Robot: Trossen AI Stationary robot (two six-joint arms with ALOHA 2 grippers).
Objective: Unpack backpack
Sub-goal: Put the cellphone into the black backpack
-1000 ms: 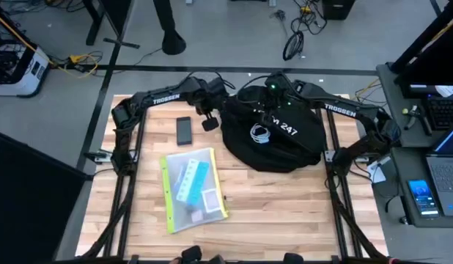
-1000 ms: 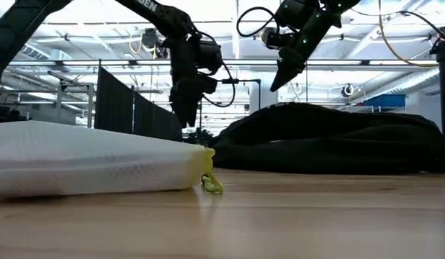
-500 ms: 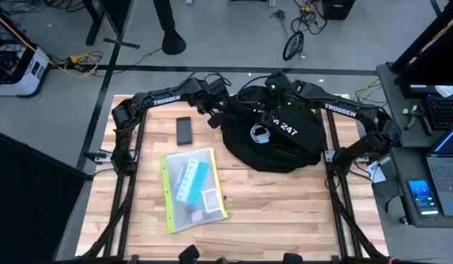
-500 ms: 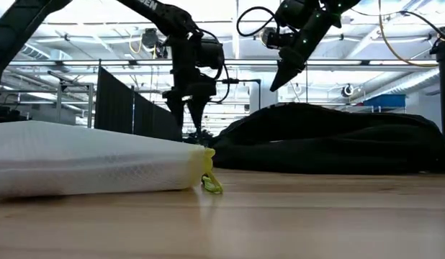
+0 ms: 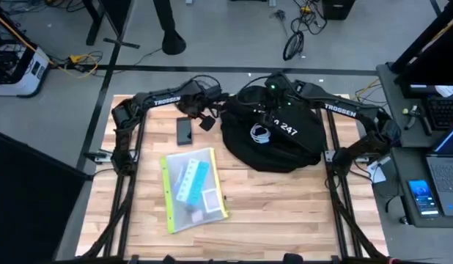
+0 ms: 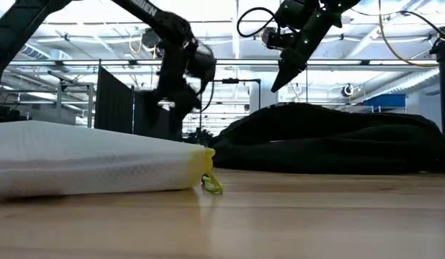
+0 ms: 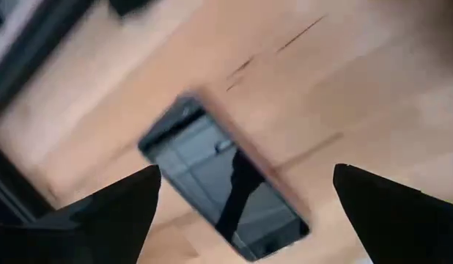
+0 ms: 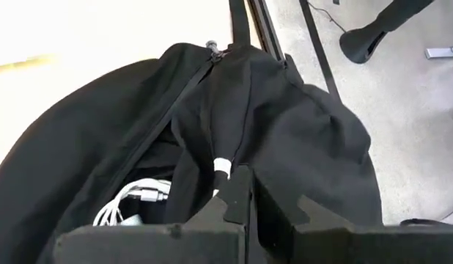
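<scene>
High view: backpack [image 5: 274, 136] lies on the wooden surface [image 5: 285, 213] toward 1 o'clock from its centre, white lettering up, its zip parted so that a coil of white cable [image 5: 260, 133] shows in the opening. Left claw [image 5: 204, 119] hangs just off the backpack's 9 o'clock edge, close beside a dark phone [image 5: 184, 130] that lies flat on the boards. At 7 o'clock from the backpack, well apart from it, rests a clear pouch [image 5: 193, 189] with a yellow-green edge and blue and white contents. Right claw [image 5: 267, 111] is over the backpack's 12 o'clock part.

Low view: pouch [image 6: 93, 167] fills the near left; the backpack [image 6: 330, 147] is a low black mound behind it. Right claw [image 6: 280, 75] points down above the mound, holding nothing; left claw [image 6: 172, 108] appears blurred farther left.

Left wrist view: the two fingers [image 7: 116, 209] stand wide apart with the phone [image 7: 223, 187] on the surface [image 7: 344, 95] between them, neither finger touching it.

Right wrist view: the fingers [image 8: 234, 198] are closed on nothing above the backpack [image 8: 300, 139] beside the zip, with the white cable [image 8: 135, 199] inside the opening.
</scene>
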